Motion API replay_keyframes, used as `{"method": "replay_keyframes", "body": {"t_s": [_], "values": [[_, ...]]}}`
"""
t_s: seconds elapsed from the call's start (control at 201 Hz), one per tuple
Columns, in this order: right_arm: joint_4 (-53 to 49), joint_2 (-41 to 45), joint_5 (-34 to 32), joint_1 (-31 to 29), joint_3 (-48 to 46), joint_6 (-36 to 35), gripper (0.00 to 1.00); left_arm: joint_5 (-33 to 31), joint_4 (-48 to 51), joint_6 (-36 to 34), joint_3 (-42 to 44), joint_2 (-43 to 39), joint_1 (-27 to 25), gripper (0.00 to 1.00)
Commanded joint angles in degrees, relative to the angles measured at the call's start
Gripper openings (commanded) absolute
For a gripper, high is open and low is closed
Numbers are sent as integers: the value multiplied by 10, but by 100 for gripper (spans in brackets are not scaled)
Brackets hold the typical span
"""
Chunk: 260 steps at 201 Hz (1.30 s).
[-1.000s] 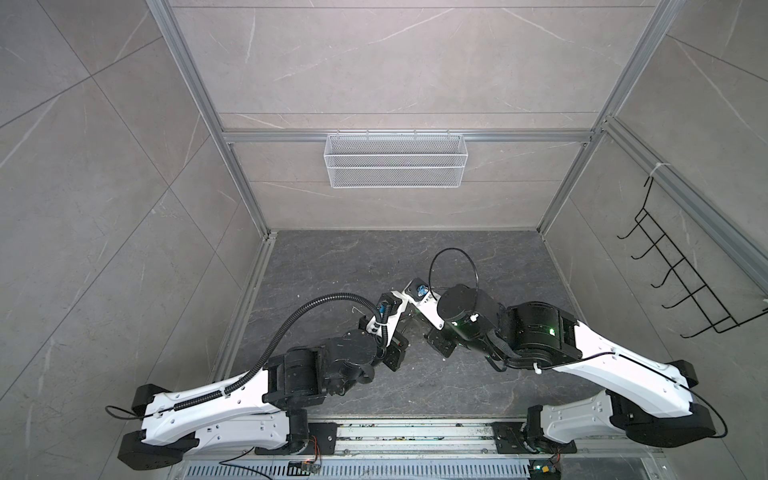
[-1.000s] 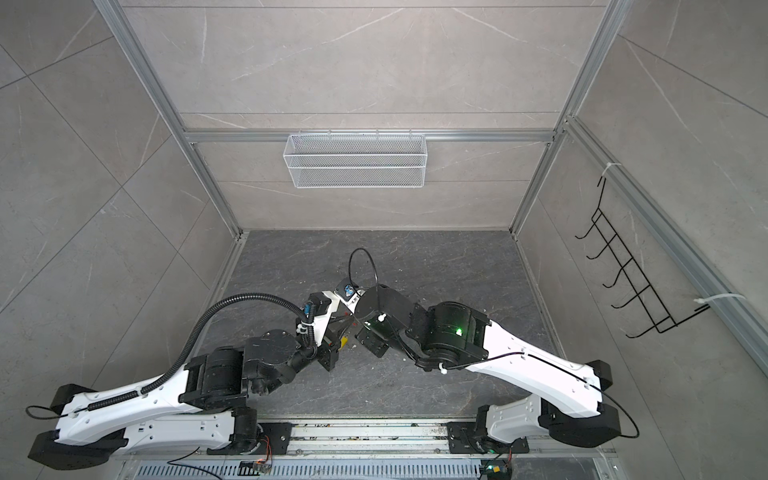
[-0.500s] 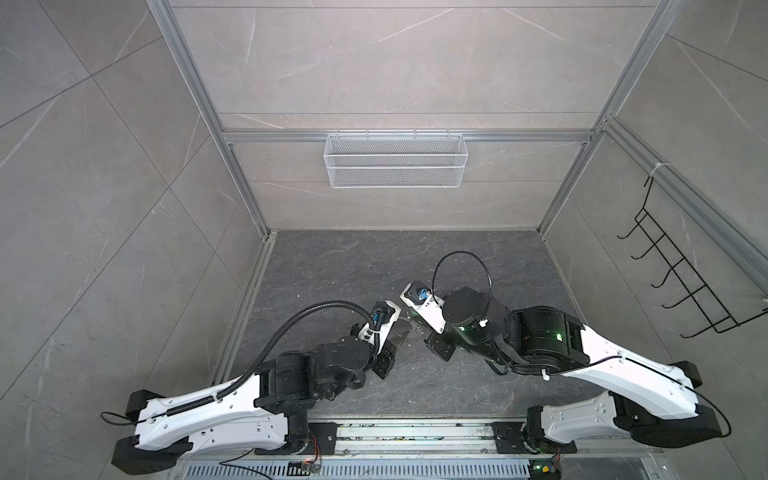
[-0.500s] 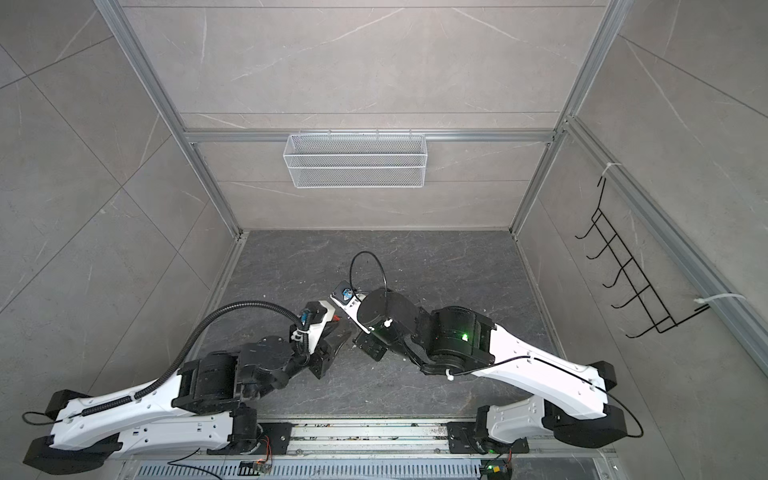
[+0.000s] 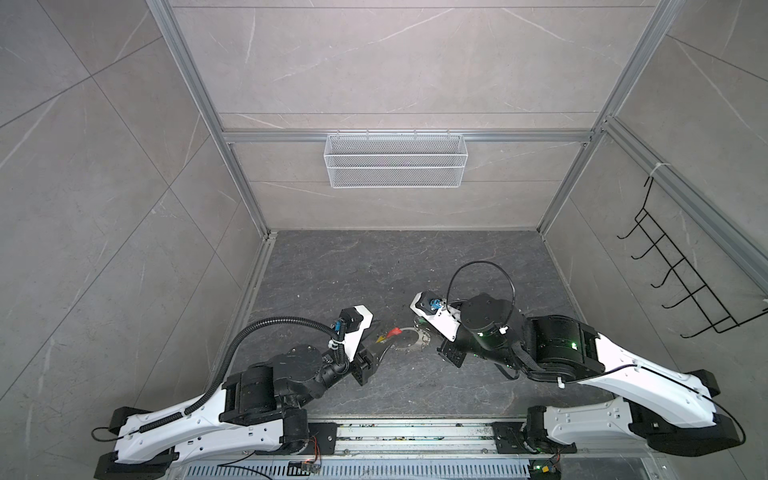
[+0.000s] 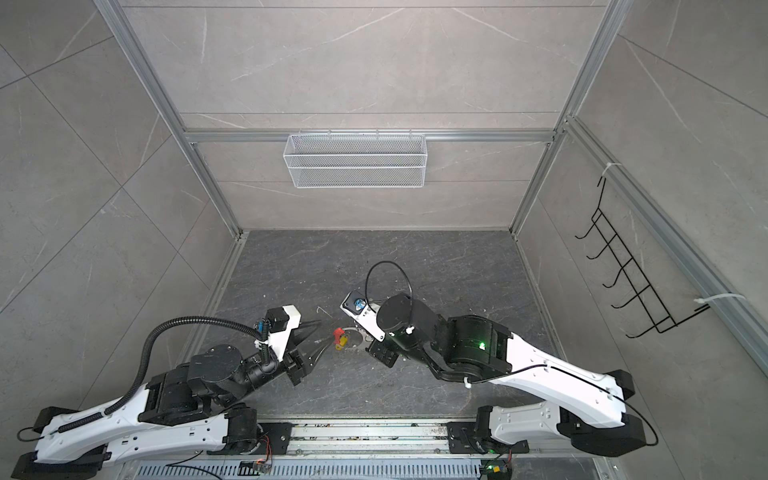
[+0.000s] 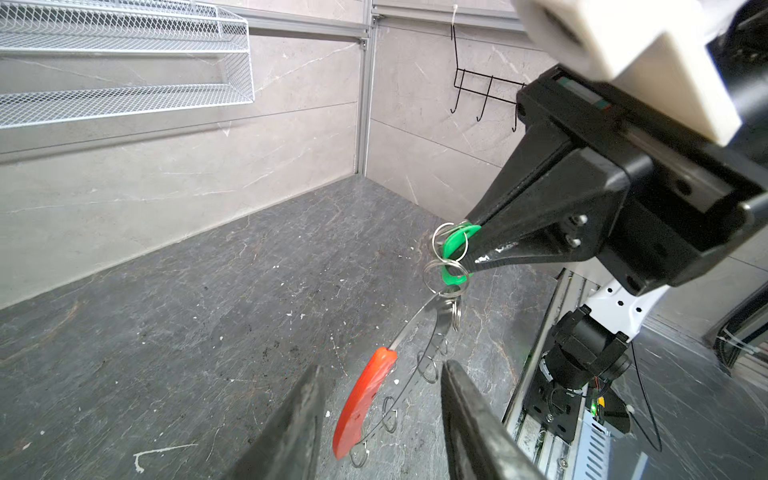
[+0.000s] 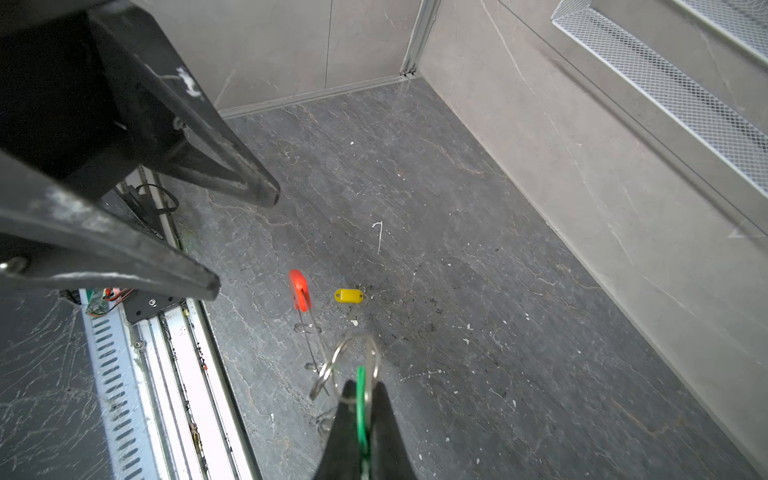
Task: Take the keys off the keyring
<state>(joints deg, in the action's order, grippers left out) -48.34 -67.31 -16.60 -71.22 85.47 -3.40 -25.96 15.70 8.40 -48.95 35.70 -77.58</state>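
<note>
Above the keyring [image 7: 411, 324], my right pincer [image 7: 467, 245] clenches the green key tag [image 7: 453, 245]. Beside the keyring my left pincer [image 8: 243, 241] stands released. Yellow key tag [image 8: 349, 296] lies on floor [image 8: 457, 249] near keyring's red sleeve [image 8: 298, 291].

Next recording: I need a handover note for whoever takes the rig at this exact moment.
Left gripper: jaws open, empty, near the thin wire keyring with red plastic sleeve.
Right gripper: shut on the green plastic-tagged key, keyring dangling from it.
Yellow plastic-tagged key: lying on the dark grey table, apparently off the keyring.
Done: yellow key. Left: free the green key.
</note>
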Motion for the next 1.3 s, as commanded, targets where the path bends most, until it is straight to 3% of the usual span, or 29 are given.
{"method": "replay_keyframes", "body": {"t_s": [0.0, 0.229, 0.588, 0.762, 0.966, 1.096, 1.29], "values": [[50, 28, 66, 17, -17, -32, 0, -5, -79, -73, 15, -10, 3, 50], [63, 45, 149, 26, -33, -57, 0, 31, -129, -155, 4, 27, 10, 54], [83, 69, 214, 54, -54, -77, 0, -9, -132, -151, -10, 54, 34, 52], [80, 73, 242, 69, -54, -84, 0, -62, -142, -137, -4, 38, 34, 51], [75, 70, 289, 81, -50, -99, 0, -61, -151, -148, -7, 37, 35, 54], [78, 65, 301, 86, -46, -107, 0, -14, -97, -138, -31, 76, 38, 53], [64, 56, 325, 101, -21, -121, 0, 127, -60, -129, -26, 79, 38, 52]]}}
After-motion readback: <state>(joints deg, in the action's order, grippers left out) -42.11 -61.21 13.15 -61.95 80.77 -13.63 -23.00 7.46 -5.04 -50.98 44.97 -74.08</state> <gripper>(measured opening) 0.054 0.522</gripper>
